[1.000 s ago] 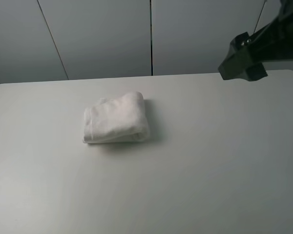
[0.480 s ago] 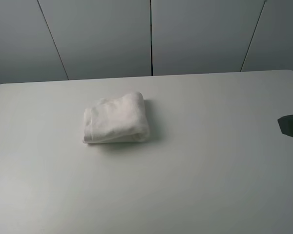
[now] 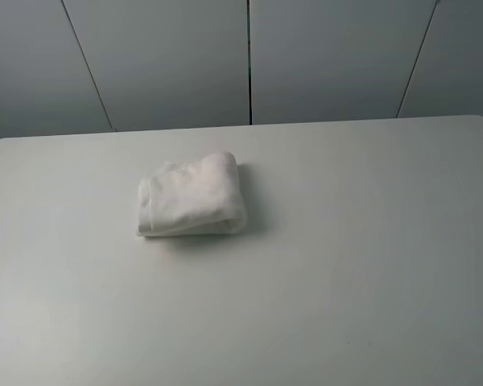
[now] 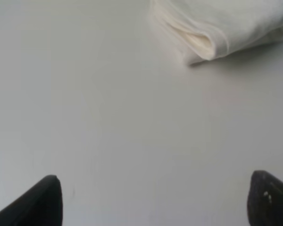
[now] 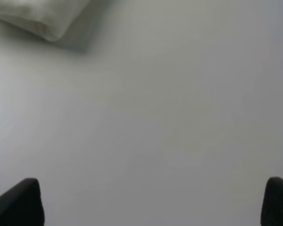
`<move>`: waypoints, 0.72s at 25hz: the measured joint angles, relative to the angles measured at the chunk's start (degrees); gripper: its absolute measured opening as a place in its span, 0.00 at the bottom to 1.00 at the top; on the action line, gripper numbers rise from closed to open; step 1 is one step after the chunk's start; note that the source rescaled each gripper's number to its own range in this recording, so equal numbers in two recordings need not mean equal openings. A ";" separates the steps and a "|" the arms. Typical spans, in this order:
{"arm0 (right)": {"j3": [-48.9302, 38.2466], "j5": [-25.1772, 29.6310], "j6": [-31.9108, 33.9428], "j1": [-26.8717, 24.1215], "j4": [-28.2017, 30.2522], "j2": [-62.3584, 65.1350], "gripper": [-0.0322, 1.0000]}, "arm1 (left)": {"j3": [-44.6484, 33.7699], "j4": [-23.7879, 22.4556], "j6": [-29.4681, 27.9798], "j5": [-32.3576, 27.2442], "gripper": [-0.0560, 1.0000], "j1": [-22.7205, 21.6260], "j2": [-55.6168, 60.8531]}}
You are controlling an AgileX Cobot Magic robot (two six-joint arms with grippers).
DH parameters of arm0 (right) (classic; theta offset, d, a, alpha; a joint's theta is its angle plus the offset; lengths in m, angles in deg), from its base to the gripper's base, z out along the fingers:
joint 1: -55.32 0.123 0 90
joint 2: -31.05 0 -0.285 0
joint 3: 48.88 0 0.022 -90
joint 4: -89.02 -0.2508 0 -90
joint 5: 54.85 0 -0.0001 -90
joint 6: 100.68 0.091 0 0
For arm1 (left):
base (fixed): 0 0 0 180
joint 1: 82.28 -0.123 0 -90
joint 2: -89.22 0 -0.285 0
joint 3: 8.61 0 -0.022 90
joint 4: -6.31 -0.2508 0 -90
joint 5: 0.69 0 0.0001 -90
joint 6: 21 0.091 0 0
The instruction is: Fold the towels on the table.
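While nothing grips it, the scene reads as follows.
Towel: a white terry towel (image 3: 191, 196) lies folded into a compact bundle, left of centre on the surface and toward its far half.
Towel edges: stacked layers and a stitched hem show at one end in the left wrist view (image 4: 212, 28); only a corner shows in the right wrist view (image 5: 42, 16).
Surface: plain matte white (image 3: 346, 265), rounded at the far corners.
Writing: no label, brand or lettering can be read on the towel in any view.
Left end effector: (image 4: 155, 202) spread wide, dark fingertips (image 4: 37, 205) apart over bare surface, well short of the towel, holding nothing.
Right end effector: (image 5: 153, 202) likewise released, fingertips (image 5: 19, 205) far apart above bare surface, clear of the towel.
Backdrop: grey wall panels (image 3: 330, 60) with dark seams.
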 joint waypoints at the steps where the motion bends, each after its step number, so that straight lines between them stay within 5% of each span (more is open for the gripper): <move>1: 0.00 0.28 -0.44 0.00 -0.72 0.60 1.00 | -0.09 0.00 0.00 0.40 1.00 0.00 1.01; 18: -1.15 0.89 -6.28 0.00 -4.90 17.25 1.00 | -2.34 -0.17 -0.98 4.34 1.00 0.00 8.85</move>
